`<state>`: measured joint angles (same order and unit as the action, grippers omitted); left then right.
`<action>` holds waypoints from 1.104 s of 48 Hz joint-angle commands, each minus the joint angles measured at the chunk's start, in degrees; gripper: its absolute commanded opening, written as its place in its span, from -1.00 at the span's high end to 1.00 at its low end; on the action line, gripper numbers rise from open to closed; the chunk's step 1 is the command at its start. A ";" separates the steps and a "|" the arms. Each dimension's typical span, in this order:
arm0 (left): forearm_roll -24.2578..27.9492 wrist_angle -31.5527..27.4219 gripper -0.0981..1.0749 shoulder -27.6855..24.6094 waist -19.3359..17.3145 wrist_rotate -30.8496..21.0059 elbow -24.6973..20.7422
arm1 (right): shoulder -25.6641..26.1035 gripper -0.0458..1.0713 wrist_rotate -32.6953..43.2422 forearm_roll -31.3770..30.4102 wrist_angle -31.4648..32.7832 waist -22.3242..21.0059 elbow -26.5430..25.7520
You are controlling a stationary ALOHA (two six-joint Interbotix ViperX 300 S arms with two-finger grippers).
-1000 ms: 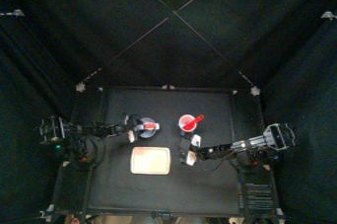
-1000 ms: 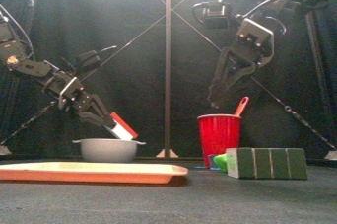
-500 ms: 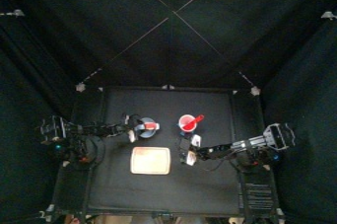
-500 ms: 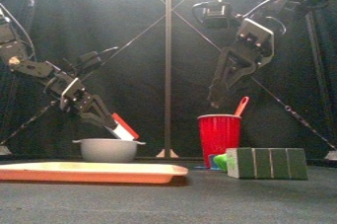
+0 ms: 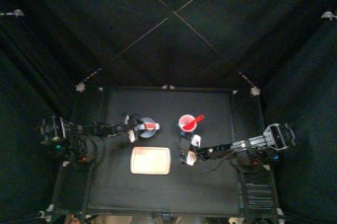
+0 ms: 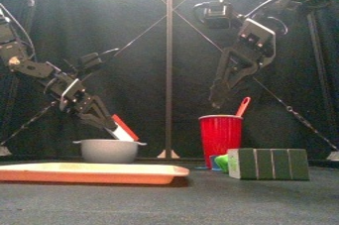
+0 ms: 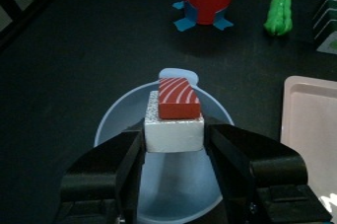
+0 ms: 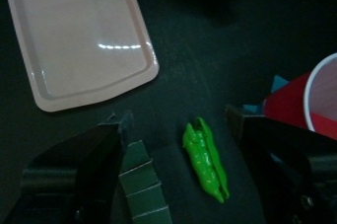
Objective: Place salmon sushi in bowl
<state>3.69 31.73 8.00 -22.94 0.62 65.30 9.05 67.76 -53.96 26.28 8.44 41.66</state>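
My left gripper (image 7: 175, 154) is shut on the salmon sushi (image 7: 178, 101), an orange-red slab on a white block. It holds the piece just above the pale blue bowl (image 7: 116, 121). In the front view the sushi (image 6: 123, 128) hangs tilted over the bowl (image 6: 109, 151), pinched by the left gripper (image 6: 114, 126). From above, the bowl (image 5: 148, 126) sits left of centre, with the left gripper (image 5: 136, 125) at it. My right gripper (image 8: 178, 184) is open and empty, high above the table's right side (image 6: 219, 98).
A red cup (image 6: 220, 142) with a red utensil stands right of the bowl. A pale pink tray lies at the front left and shows in the top view (image 5: 153, 162). A green ribbed block (image 6: 269, 163) and a green pod (image 8: 204, 159) lie near the cup.
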 commanded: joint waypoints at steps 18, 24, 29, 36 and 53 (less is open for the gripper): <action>-1.49 0.09 -0.52 0.44 0.00 0.09 -1.49 | 0.88 -0.93 -0.18 0.35 -0.18 -0.09 -0.62; -1.67 -0.35 -0.52 0.44 0.00 0.18 -1.67 | 0.88 -0.93 -0.18 0.26 -0.18 -0.09 -0.53; -1.67 -0.44 -0.52 0.35 0.00 0.18 -1.67 | 0.88 -0.93 -0.18 0.26 -0.18 -0.09 -0.53; -1.76 -0.44 -0.60 0.26 -0.09 0.09 -1.67 | 0.88 -0.93 -0.18 0.26 -0.18 -0.09 -0.44; -3.16 -0.44 -0.79 0.35 -0.26 0.09 -1.76 | 0.88 -0.93 -0.18 0.26 -0.18 -0.09 -0.53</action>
<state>0.70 31.03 7.91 -23.03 0.70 64.78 9.05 67.68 -53.61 26.28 8.44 41.66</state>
